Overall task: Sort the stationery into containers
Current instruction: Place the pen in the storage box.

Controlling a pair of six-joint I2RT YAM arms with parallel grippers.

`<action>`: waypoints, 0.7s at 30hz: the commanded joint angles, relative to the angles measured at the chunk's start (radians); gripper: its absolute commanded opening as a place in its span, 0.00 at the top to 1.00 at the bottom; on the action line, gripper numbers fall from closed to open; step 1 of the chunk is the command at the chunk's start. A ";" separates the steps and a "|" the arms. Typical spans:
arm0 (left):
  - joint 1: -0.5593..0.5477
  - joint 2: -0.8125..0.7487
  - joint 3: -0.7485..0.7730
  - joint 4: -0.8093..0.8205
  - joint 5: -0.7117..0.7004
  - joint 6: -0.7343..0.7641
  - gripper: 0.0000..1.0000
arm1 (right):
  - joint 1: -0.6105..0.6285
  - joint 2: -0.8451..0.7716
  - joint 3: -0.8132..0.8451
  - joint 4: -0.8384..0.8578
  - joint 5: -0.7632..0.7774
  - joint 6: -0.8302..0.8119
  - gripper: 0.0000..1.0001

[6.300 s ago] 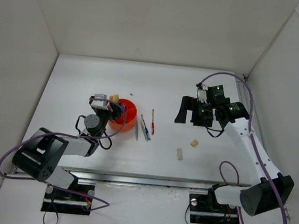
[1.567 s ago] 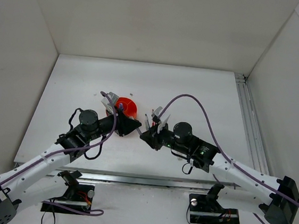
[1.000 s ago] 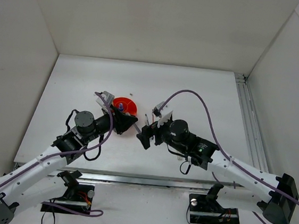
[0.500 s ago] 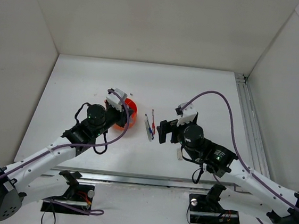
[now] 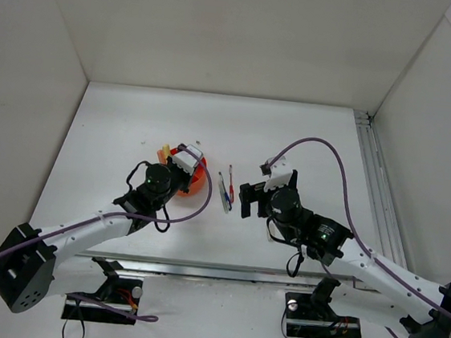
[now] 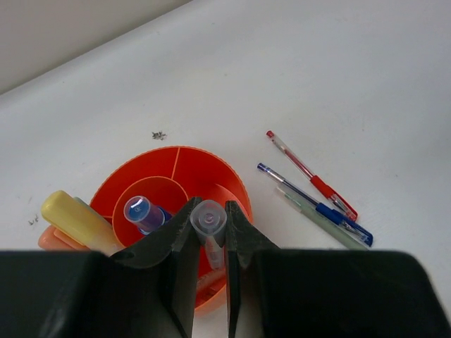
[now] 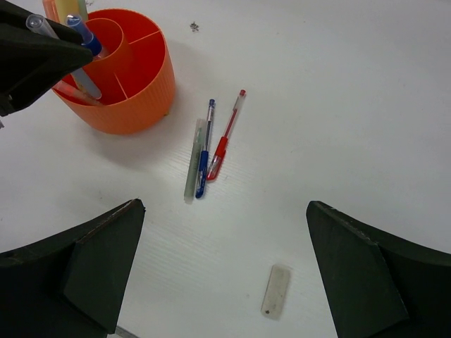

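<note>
1. Left arm reaches far and right to the orange bowl (image 6: pixel 204 165). The left end effector (image 6: pixel 209 211) is clamped on a clear-capped pen (image 6: pixel 210 224), held upright over the bowl's near side.
2. Right arm reaches far and left. The right end effector (image 7: pixel 224 208) is spread wide and empty above the table (image 7: pixel 352 105).
3. Red pen (image 7: pixel 224 144), blue pen (image 7: pixel 205 155) and grey pen (image 7: pixel 192 169) lie side by side, right of the bowl.
4. An eraser (image 7: pixel 276 290) lies nearer, apart from the pens.

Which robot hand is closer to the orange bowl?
Left. The left gripper is right over the bowl, shut on a pen. The right gripper hangs open off to the bowl's right, beyond the three pens lying on the table.
</note>
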 commanded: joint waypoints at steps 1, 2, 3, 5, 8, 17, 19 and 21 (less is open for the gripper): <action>0.005 0.021 0.012 0.184 -0.042 0.066 1.00 | -0.008 0.011 0.017 0.041 0.044 -0.015 0.02; 0.005 0.027 0.012 0.202 -0.036 0.066 1.00 | -0.008 0.014 0.017 0.040 0.044 -0.015 0.02; 0.014 0.030 0.013 0.207 -0.023 0.066 1.00 | -0.012 0.015 0.017 0.041 0.047 -0.015 0.02; 0.014 0.030 0.018 0.218 0.007 0.058 1.00 | -0.014 0.021 0.023 0.041 0.050 -0.018 0.02; 0.014 0.027 0.021 0.228 0.011 0.062 1.00 | -0.014 0.023 0.023 0.041 0.049 -0.019 0.02; 0.085 0.050 -0.020 0.280 0.085 -0.011 1.00 | -0.028 0.011 0.015 0.041 0.053 -0.015 0.02; 0.097 0.045 -0.036 0.290 0.097 -0.011 1.00 | -0.029 0.012 0.017 0.041 0.053 -0.015 0.02; 0.106 0.036 -0.049 0.294 0.116 -0.056 1.00 | -0.032 0.015 0.018 0.041 0.049 -0.016 0.02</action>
